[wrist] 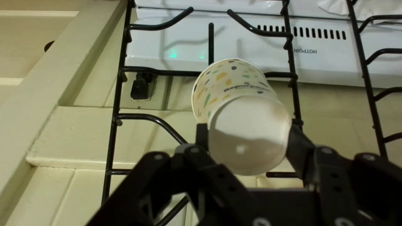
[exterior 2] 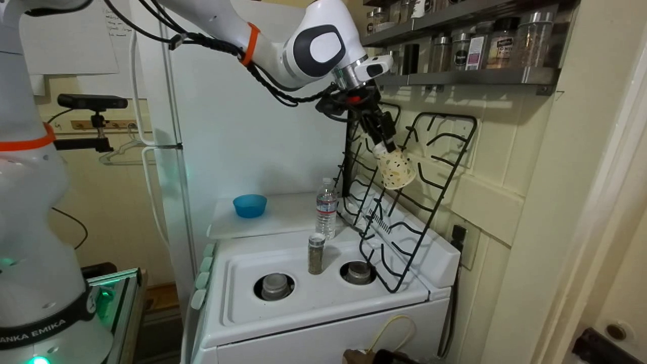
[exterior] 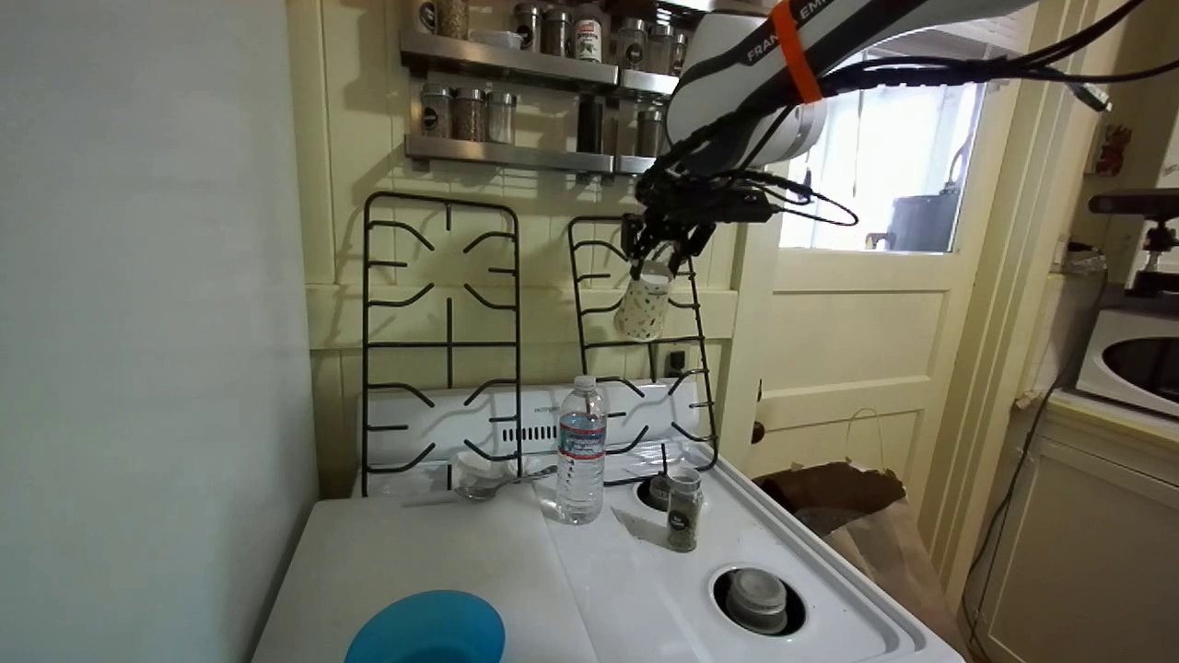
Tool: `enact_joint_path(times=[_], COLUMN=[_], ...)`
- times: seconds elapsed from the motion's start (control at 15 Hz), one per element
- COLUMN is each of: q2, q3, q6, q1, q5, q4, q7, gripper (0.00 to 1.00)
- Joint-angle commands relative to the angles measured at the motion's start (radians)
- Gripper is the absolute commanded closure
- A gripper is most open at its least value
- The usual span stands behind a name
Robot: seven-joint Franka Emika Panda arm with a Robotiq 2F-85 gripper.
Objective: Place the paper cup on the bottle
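The paper cup is cream-white with small coloured specks; it shows in both exterior views (exterior: 642,311) (exterior 2: 397,169) and in the wrist view (wrist: 230,80). My gripper (exterior: 656,270) (exterior 2: 385,147) (wrist: 248,138) is shut on the cup near its closed base, one finger on each side. The cup is tilted, its wide rim pointing down and away from the gripper. The clear bottle (exterior: 581,460) (exterior 2: 326,210), with a blue and red label, stands upright on the stove. The cup hangs well above the bottle's height and off to its side. The bottle is out of the wrist view.
Black burner grates (exterior: 442,345) (exterior 2: 434,197) (wrist: 116,103) lean against the wall close behind the cup. A spice jar (exterior: 683,511) (exterior 2: 316,255) stands beside the bottle. A blue bowl (exterior: 428,631) (exterior 2: 250,206) sits on the white surface. Spice shelves (exterior: 511,57) hang above.
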Motion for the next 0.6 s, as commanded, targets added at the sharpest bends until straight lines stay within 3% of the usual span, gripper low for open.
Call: enact_joint_path(times=[0.0,0.4,0.53], q2=[-0.073,-0.169,-0.204], q3=[-0.001,0.033,0.043], q6=[-0.055,-0.131,-0.172], q1=[0.020,0.016,0.032], q5=[-0.040,-0.125,-0.020], q4=[-0.020,-0.038,-0.055], q7=[0.040,0.115,0.034], gripper=[0.63,0.63,0.63])
